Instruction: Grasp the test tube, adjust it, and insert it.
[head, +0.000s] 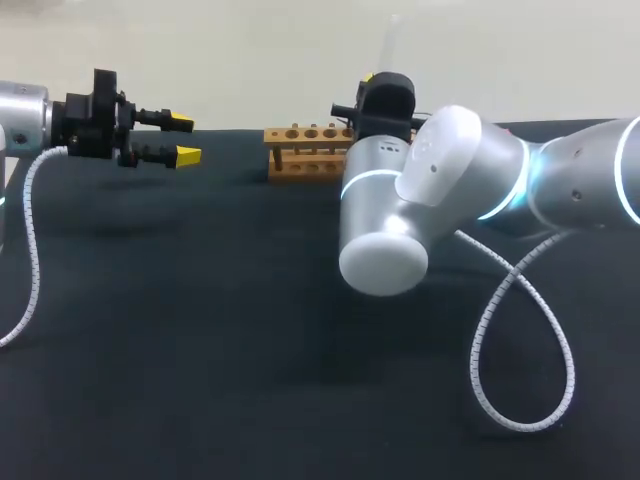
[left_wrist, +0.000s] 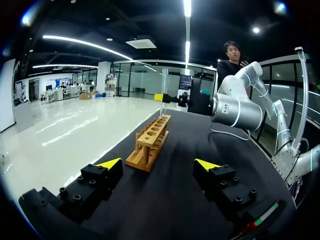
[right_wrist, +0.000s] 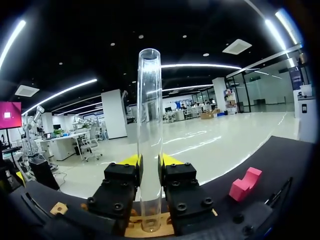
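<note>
bare table (head: 200, 350) lies open between the left gripper (head: 185, 139) and the wooden rack (head: 300, 152), whose right end is blocked by the right gripper (right_wrist: 150, 161) clamping the test tube (right_wrist: 150, 100) upright.

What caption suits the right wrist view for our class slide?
Right pincer shut on an upright, clear test tube, its lower end at the wooden rack.

One clear test tube (right_wrist: 150, 140). One wooden rack (left_wrist: 150, 145). One small pink block (right_wrist: 245, 183). Two silver robot arms, the left arm (head: 20, 115) and the right arm (head: 450, 190). Two grippers, the left gripper (head: 185, 138) and the right gripper (right_wrist: 150, 162). Four yellow fingertips (left_wrist: 111, 163), two per gripper.
</note>
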